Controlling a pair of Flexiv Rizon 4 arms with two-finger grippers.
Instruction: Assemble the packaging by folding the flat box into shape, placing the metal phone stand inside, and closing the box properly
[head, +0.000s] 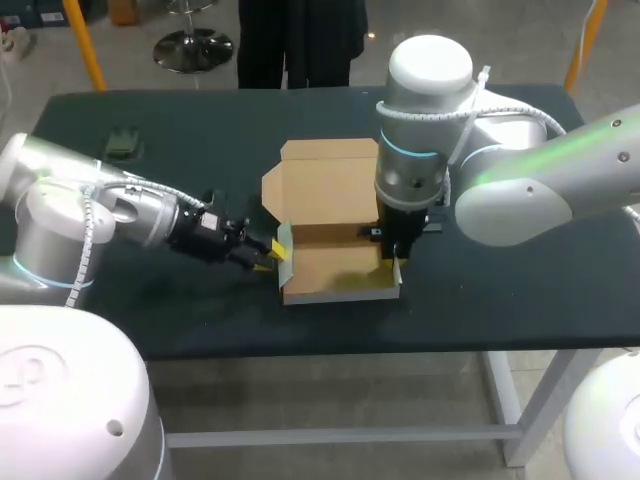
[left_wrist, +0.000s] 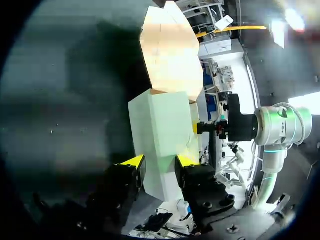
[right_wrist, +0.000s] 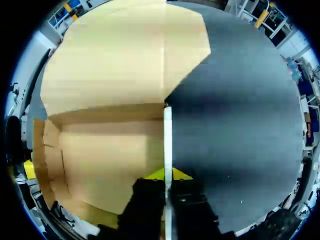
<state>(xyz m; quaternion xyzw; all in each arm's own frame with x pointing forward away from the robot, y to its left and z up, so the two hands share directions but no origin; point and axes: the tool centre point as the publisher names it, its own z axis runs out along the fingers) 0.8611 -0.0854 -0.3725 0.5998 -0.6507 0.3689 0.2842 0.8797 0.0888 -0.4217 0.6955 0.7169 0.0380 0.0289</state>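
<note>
Box (head: 335, 272) is sitting at centre frame on the dark table (head: 180, 310), its lid (head: 325, 185) lying open toward the top | left gripper (head: 274, 256) is part open at the box's left wall | right gripper (head: 392, 266) is pinching its right wall, fingers nearly together

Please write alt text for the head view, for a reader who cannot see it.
A half-folded cardboard box sits open on a dark table, lid flap open behind it. The left gripper is part open at its left wall; the right gripper, pointing down, grips its right wall.
</note>
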